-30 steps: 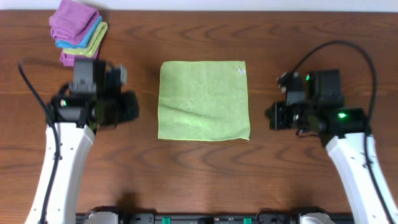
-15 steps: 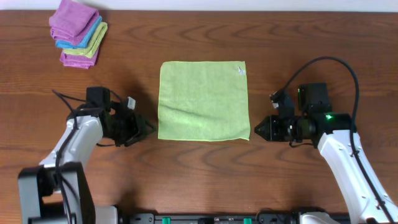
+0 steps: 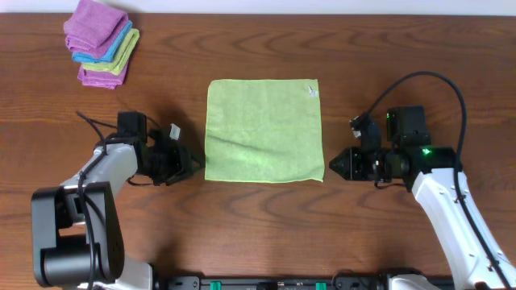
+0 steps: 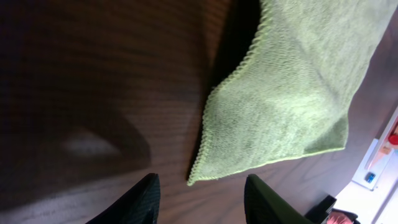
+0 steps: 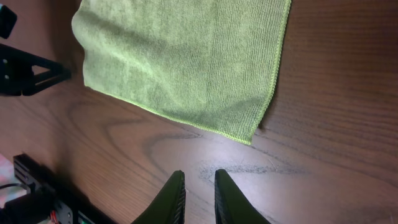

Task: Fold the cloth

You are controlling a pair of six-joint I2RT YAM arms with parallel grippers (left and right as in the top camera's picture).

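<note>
— Where does the cloth point(image 3: 264, 130) lie?

— Flat and spread out in the middle of the table point(image 3: 258, 229), its sides running roughly along the table's edges.

— And the two arms?

— Each sits at one of the cloth's two corners that face the edge where the arms are mounted, the left low, the right higher up. The left pincer point(image 3: 196, 165) points at the left one of those corners, just beside it. The right pincer point(image 3: 330, 165) points at the right one, with a short strip of bare wood between.

— Are they gripping anything?

— No. In the left wrist view the black fingers point(image 4: 142, 199) stand well apart, and the corner lies just ahead of the gap, not inside it. The right pincer's fingers show only a narrow slit between them, with table showing through; nothing is held.

— What is the cloth like?

— Light lime green, roughly square, with a fine, soft pile and a stitched hem all round. A shallow crease runs across the part nearer the left pincer, and that side lifts slightly off the wood. A small white tag point(image 3: 311, 90) sits at the corner farthest from the left pincer.

— And the rest?

— The table is dark brown wood with a strong grain. A stack of folded cloths point(image 3: 101, 42), purple, blue and yellow-green, lies at the table's far left corner, well apart from everything else.
</note>
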